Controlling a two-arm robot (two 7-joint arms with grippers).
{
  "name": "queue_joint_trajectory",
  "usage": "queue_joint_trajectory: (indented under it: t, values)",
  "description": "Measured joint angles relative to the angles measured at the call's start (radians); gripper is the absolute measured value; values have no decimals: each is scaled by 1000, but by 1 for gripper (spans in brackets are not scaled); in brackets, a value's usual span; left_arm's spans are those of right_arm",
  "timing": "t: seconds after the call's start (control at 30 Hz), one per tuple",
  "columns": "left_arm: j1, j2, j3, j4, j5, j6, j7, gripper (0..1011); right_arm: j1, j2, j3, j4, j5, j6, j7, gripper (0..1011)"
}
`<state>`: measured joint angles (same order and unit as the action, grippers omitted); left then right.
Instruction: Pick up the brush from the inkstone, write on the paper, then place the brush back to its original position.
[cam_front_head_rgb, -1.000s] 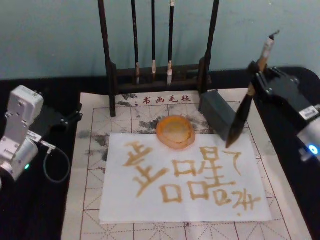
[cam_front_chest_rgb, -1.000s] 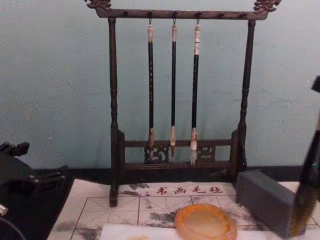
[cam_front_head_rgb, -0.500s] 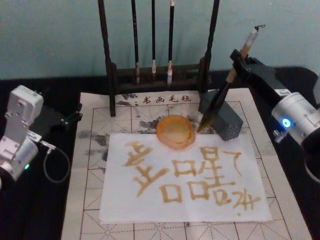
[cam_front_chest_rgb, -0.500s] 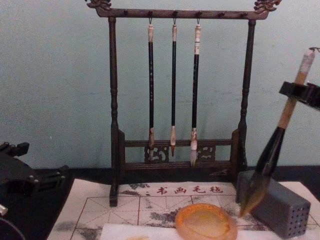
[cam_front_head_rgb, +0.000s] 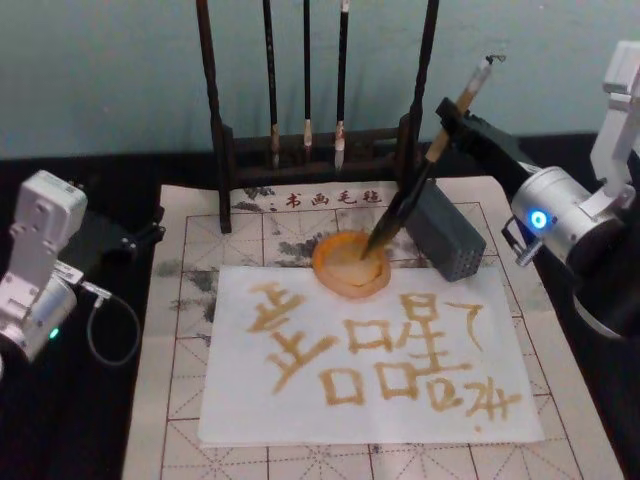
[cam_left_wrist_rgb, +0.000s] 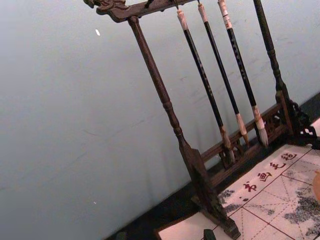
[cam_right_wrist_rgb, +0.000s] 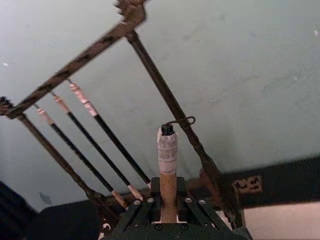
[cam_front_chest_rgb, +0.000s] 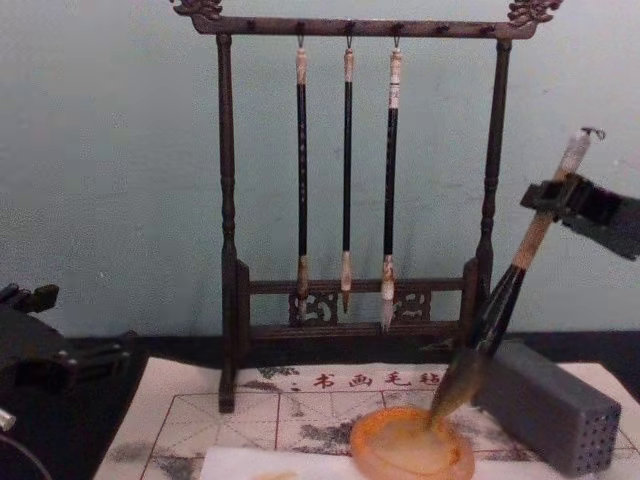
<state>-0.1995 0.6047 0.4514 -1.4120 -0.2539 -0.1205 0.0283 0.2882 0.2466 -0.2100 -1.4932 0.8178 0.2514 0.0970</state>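
The brush (cam_front_head_rgb: 402, 208) leans steeply, its tuft down in the right half of the inkstone (cam_front_head_rgb: 333, 272); a second ago it hung over the right edge of the paper (cam_front_head_rgb: 300, 405), beyond the grey block (cam_front_head_rgb: 446, 236). I cannot tell whether the tip presses on the dish or only grazes it. My right pincer (cam_front_head_rgb: 447, 118) is clamped on the tan handle, high up near the white cap. The paper is covered with strokes, so I judge the writing done and the return under way: what remains is to lay the brush down and let go. My left pincer (cam_front_head_rgb: 138, 238) sits parked off the mat's left edge.
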Motion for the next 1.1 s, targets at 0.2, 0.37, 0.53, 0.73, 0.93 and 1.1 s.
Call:
queue_joint_trajectory:
  t: [0.2, 0.37, 0.53, 0.73, 0.93, 1.1]
  values:
    - [0, 0, 0, 0, 0, 0, 0, 1001, 31, -33, -1, 40, 46, 48, -76, 202]
    - [0, 0, 0, 0, 0, 0, 0, 1001, 45, -50, 3, 65, 76, 66, -114, 202]
    - [0, 0, 0, 0, 0, 0, 0, 1001, 54, -62, 7, 86, 106, 79, -150, 202]
    - [0, 0, 0, 0, 0, 0, 0, 1001, 56, -62, 8, 94, 132, 88, -174, 202]
    - [0, 0, 0, 0, 0, 0, 0, 1001, 43, -52, 9, 80, 157, 96, -183, 202]
    - [0, 0, 0, 0, 0, 0, 0, 1001, 30, -41, 10, 65, 184, 104, -195, 202]
